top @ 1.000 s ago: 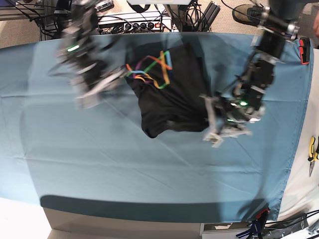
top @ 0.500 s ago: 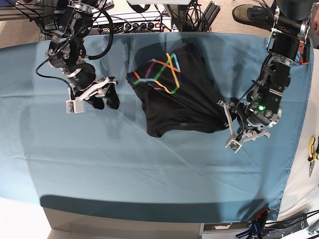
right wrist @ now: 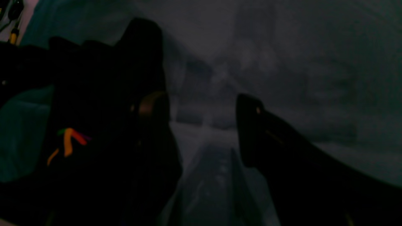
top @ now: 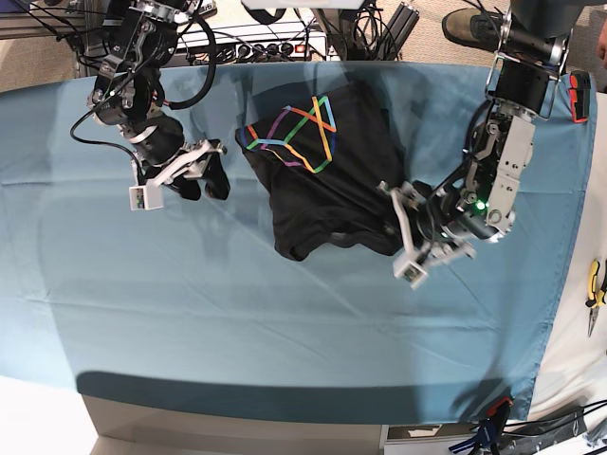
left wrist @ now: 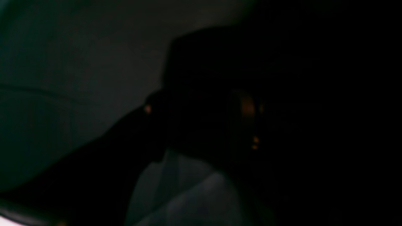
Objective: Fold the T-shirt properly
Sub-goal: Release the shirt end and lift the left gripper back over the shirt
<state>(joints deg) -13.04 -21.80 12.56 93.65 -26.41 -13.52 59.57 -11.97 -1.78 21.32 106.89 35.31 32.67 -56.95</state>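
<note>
The black T-shirt [top: 327,194] lies crumpled at the back middle of the teal cloth, with its multicoloured line print [top: 294,133] facing up. My left gripper [top: 398,226] is at the shirt's bunched right lower edge. In the very dark left wrist view the left gripper [left wrist: 198,108] has its fingers apart, with dark shirt fabric [left wrist: 204,78] between them. My right gripper [top: 204,182] is open and empty over the cloth, just left of the shirt. In the right wrist view the right gripper [right wrist: 201,105] shows a clear gap, and the shirt [right wrist: 67,141] lies to its left.
The teal table cloth [top: 285,322] covers most of the table. Cables and a power strip [top: 256,43] lie behind the back edge. Pliers [top: 595,284] sit at the far right, and clamps hold the cloth at the right corners [top: 579,95].
My left gripper moved back left towards the shirt, and the shirt's stretched right edge went slack and bunched. The print shifted slightly left. My right gripper stayed almost still over the last half second.
</note>
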